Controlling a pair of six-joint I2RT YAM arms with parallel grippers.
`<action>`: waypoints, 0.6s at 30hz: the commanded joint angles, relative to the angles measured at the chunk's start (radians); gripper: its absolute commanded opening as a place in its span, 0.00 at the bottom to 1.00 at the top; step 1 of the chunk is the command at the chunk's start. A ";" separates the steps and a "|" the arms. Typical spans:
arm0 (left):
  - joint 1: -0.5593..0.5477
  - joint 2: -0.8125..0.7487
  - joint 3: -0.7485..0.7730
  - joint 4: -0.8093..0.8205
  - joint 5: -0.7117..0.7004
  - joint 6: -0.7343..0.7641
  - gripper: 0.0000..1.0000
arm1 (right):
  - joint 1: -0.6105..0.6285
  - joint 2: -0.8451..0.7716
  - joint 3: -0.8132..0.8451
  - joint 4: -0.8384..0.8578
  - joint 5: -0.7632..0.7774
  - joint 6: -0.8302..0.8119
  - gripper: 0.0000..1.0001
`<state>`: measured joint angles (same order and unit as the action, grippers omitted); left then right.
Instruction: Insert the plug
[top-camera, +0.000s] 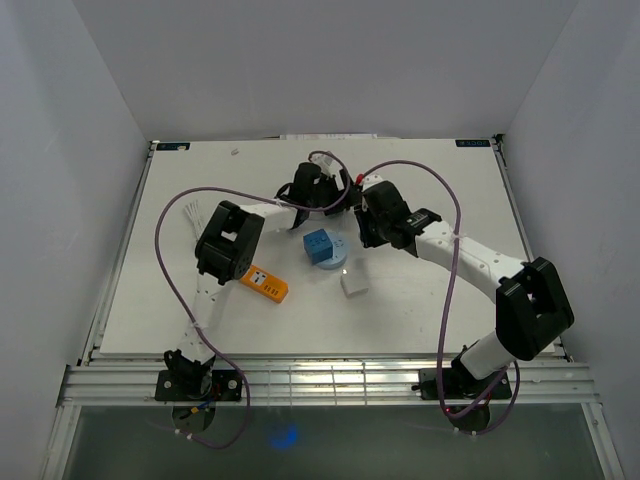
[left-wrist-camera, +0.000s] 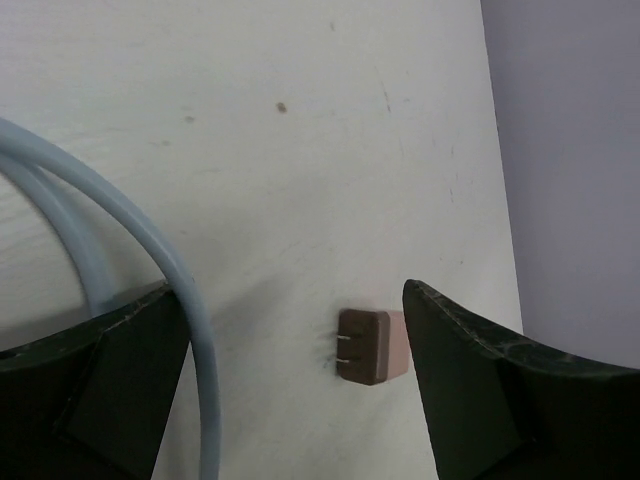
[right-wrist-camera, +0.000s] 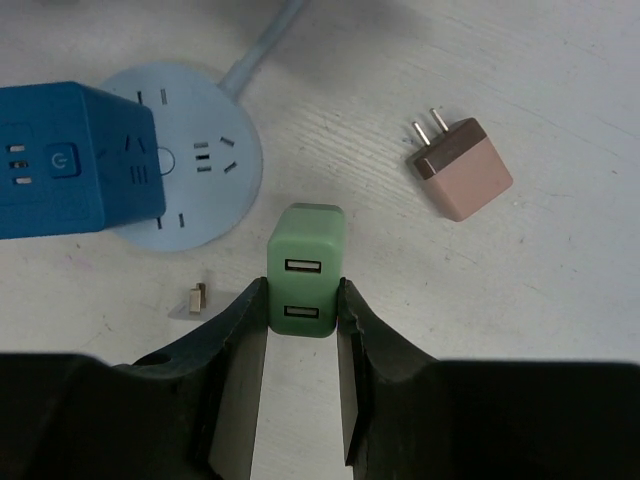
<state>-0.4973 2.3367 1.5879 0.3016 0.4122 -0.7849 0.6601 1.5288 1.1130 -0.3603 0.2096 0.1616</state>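
Note:
My right gripper (right-wrist-camera: 302, 300) is shut on a green two-port USB charger plug (right-wrist-camera: 306, 262) and holds it just right of the round light-blue socket base (right-wrist-camera: 205, 160). A blue cube socket (right-wrist-camera: 70, 160) sits on that base. In the top view the cube (top-camera: 318, 245) is mid-table, with the right gripper (top-camera: 368, 218) beside it. A pink plug with a brown face and two prongs (right-wrist-camera: 460, 170) lies on the table. My left gripper (left-wrist-camera: 290, 300) is open and short of this pink plug (left-wrist-camera: 370, 346), which is close to the right finger (left-wrist-camera: 480, 380). The left gripper (top-camera: 322, 186) is at the far middle.
The base's light-blue cable (left-wrist-camera: 150, 250) curves past the left finger. A small metal piece (right-wrist-camera: 197, 298) lies near the base. A white block (top-camera: 354, 284) and an orange item (top-camera: 265, 284) lie nearer the arms. White walls enclose the table (top-camera: 450, 310).

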 joint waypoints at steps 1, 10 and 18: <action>-0.067 -0.014 0.043 -0.005 0.092 0.024 0.94 | -0.039 -0.035 -0.019 0.070 0.040 0.010 0.08; -0.112 -0.102 -0.083 0.063 0.209 0.029 0.94 | -0.109 -0.156 -0.134 0.135 0.053 0.059 0.08; -0.130 -0.172 -0.167 0.090 0.315 0.012 0.94 | -0.134 -0.228 -0.177 0.135 0.059 0.061 0.08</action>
<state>-0.6140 2.2753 1.4437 0.3656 0.6498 -0.7719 0.5381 1.3434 0.9524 -0.2687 0.2531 0.2073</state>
